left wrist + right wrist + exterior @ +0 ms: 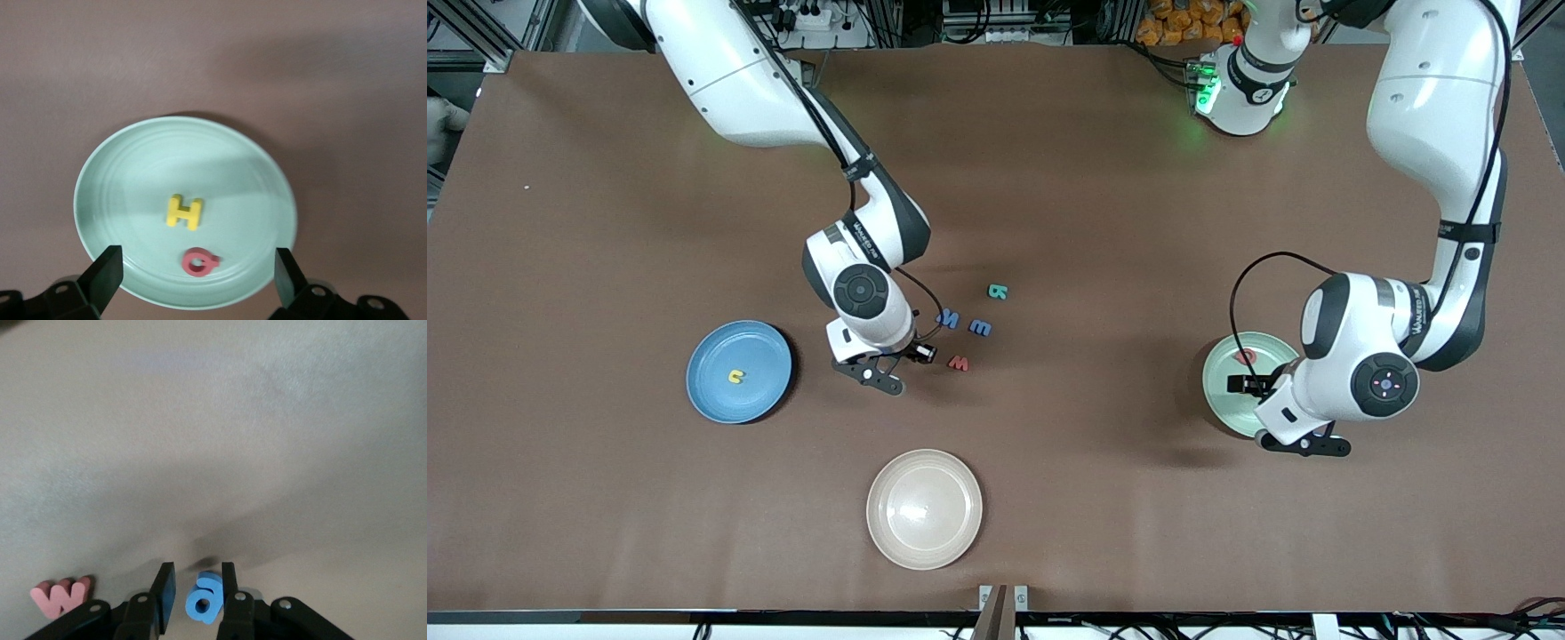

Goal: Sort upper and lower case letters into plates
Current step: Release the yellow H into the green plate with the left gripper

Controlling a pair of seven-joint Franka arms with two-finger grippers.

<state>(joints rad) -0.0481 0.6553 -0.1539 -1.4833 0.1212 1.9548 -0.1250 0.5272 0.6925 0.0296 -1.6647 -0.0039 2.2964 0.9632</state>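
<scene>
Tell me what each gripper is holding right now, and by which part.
The right gripper is over a small blue letter but holds nothing yet; the left gripper holds nothing.

A brown matte table top [1049, 178] carries everything. Under the left gripper [195, 270], whose fingers are black, a pale mint green round plate [120, 173] holds a yellow flat toy letter H [184, 212] and a red flat toy letter Q [198, 262]. Between the black fingers of the right gripper [193, 590] sits a light blue toy letter [203, 599], with a red toy letter w [60, 597] just beside that gripper. Near it lie a blue letter N [949, 319], a blue letter m [980, 328] and a teal letter [998, 291]. A sky blue round plate [711, 391] holds a yellow letter [735, 377]. The third plate [889, 524] is beige cream.
</scene>
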